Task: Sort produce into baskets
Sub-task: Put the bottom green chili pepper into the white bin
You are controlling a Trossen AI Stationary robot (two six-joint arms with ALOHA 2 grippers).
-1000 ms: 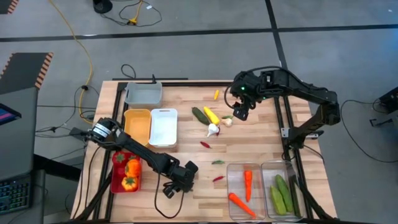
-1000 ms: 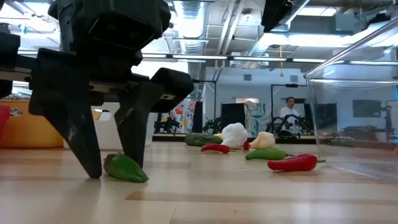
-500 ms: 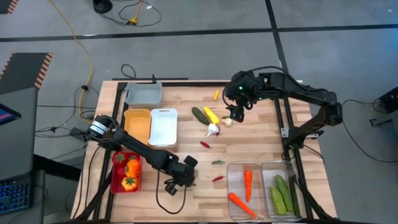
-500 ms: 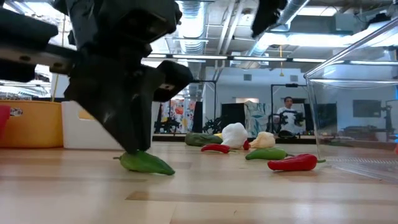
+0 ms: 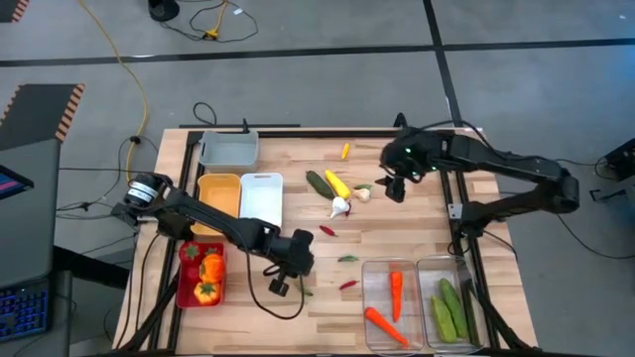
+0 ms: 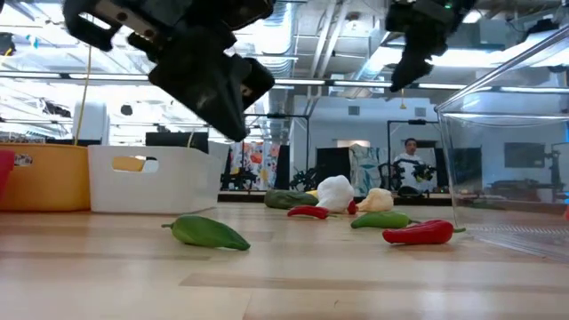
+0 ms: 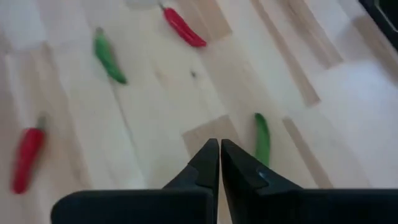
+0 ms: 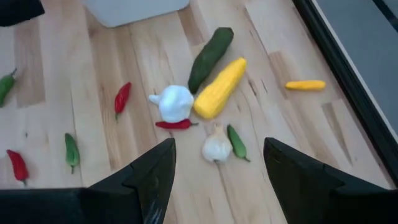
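Fingers first: the left gripper (image 7: 219, 163) is clenched with nothing in it, tips pressed together, hanging in the air above the table (image 5: 327, 154) near its front middle, and a green chili (image 6: 210, 233) lies flat on the wood just beside it, not touching. The right gripper (image 8: 217, 163) has its fingers spread wide with nothing between them, up over the far right part of the table above the loose pile. That pile has a dark green cucumber (image 8: 210, 58) touching a yellow piece (image 8: 220, 95), a white garlic (image 8: 174, 102) with a red chili (image 8: 174, 124) right beside it, a second garlic (image 8: 216, 147) and a small green chili (image 8: 236, 142) next to that. A little orange-yellow piece (image 5: 345, 151) sits well apart toward the far edge. More chilies, red and green, are scattered across the middle. Bins: the red bin (image 5: 187, 288) holds peppers, the yellow bin (image 5: 219, 203) and white bin (image 5: 261, 202) sit side by side, the grey bin (image 5: 229, 150) is behind them, one clear bin (image 5: 378, 273) has carrots and the other clear bin (image 5: 427, 273) has cucumbers.
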